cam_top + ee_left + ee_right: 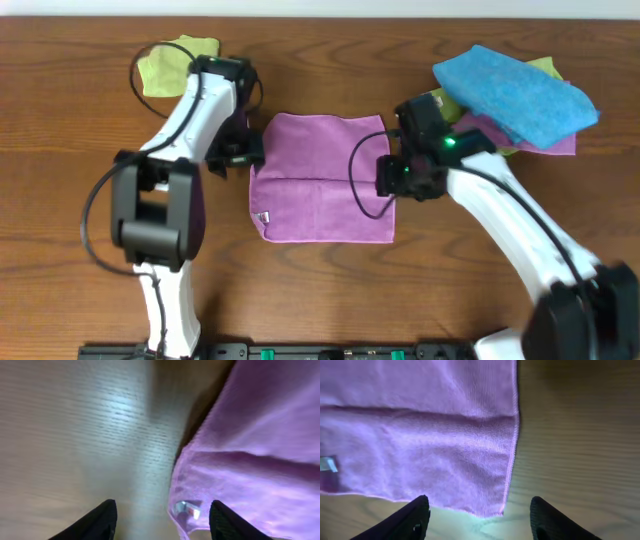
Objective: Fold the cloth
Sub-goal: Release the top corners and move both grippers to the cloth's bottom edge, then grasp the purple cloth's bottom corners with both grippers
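Where cloth lies flat, table brown, wood-grained, glossy.

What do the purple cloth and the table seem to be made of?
The cloth: likely microfibre or terry, matte, with fine fuzzy pile and a stitched hem. The table: wood or wood-look laminate, brown grain lines with slight sheen.

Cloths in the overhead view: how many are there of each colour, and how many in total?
Purple: 2, the purple cloth spread in the middle, and a second purple cloth under the blue cloth.
Green: 2, a green cloth at far left, and a second green cloth under the blue.
Blue: 1.
Total: 5.
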Robot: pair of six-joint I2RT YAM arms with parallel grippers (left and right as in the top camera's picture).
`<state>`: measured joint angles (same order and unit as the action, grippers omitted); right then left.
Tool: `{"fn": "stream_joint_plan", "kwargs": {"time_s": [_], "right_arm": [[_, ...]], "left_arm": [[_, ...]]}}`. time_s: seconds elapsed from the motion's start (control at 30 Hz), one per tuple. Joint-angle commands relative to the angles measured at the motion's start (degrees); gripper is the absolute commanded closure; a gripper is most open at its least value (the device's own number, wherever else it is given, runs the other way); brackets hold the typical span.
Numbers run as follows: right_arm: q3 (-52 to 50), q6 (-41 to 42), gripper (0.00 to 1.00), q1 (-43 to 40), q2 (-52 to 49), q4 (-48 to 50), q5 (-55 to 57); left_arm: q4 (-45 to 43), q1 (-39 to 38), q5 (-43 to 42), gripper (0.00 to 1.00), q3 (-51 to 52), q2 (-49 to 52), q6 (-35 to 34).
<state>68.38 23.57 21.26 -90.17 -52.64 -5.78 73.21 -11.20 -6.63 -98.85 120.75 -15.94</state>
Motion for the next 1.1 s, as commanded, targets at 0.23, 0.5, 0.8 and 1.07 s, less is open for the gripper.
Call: {"fn": "stream_joint_plan", "kwargs": {"time_s": [0.23,0.5,0.8,1.07], "right_arm": [[-15.52,8.07,0.37,3.76,2.58,8.48,-3.02],[-22.60,10.67,0.36,3.80,3.74,18.53,-4.15],[-22.84,10.05,0.36,3.78,3.80,20.55,-3.45],[-24.96,10.08,0.36,3.56,3.80,21.09,-1.88]], "left_arm": [[6.32,-1.09,-0.52,0.35,4.11,-11.89,1.20],[-2.12,-2.21,-6.36,0.34,18.80,-14.56,3.10],[-19.85,-4.87,-11.47,0.34,34.62,-18.67,1.99],[-20.55,-5.49,-10.78,0.35,35.39,-18.67,-2.27]]}}
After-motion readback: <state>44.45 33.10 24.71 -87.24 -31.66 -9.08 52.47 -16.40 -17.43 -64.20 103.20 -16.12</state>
